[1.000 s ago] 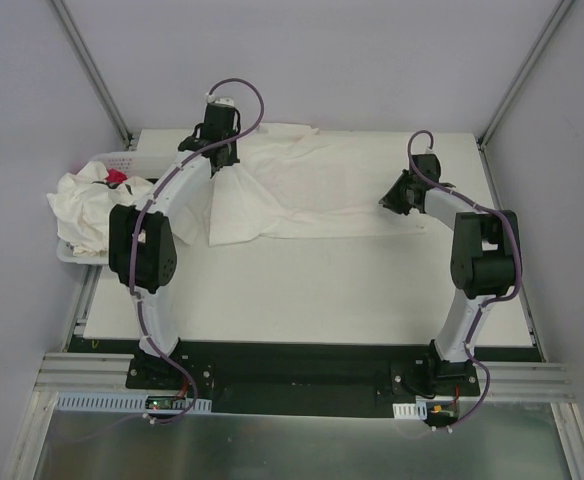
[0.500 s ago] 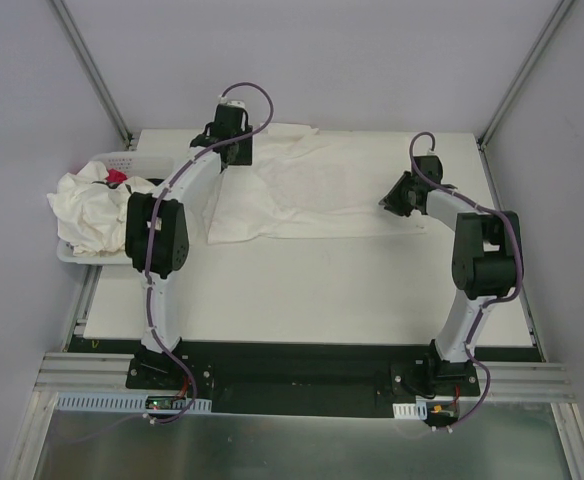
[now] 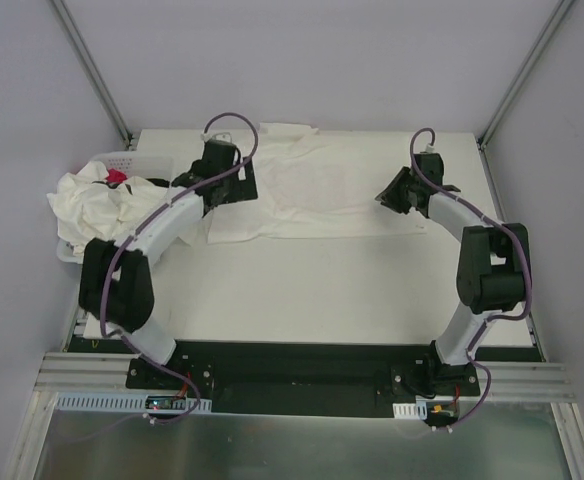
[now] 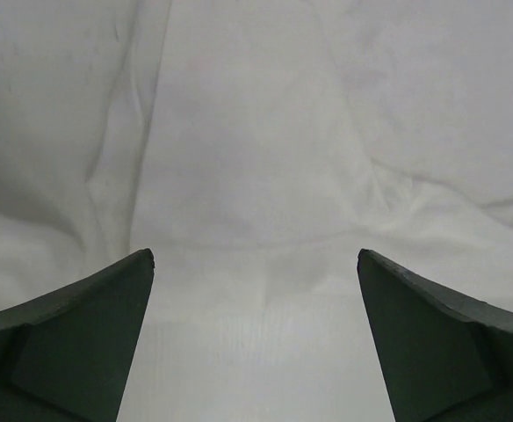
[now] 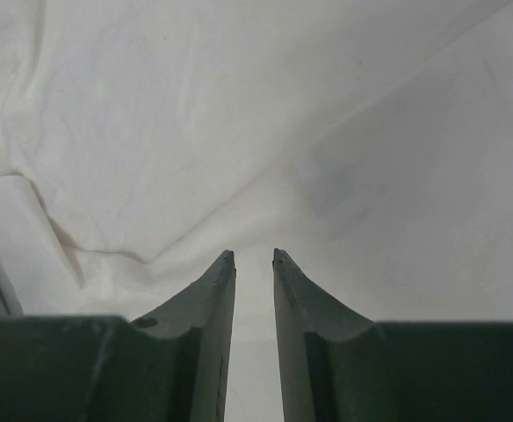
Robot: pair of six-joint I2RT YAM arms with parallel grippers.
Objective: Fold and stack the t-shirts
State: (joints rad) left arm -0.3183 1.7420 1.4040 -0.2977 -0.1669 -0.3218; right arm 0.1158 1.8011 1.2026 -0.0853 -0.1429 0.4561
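Left gripper [image 4: 255, 255] hovers wide-jawed over the spread t-shirt [image 3: 312, 190], which lies flat at upper centre of the table [image 3: 302, 290], we judge for folding. Right gripper [image 5: 254, 253] shows a narrow slit between its fingers; we cannot tell whether it pinches cloth. We read no writing anywhere.

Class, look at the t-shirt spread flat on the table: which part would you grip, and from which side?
I'd pinch the t-shirt along its near edge, coming in low from the near side. It lies flat, so only a free edge gives fingers a lip.
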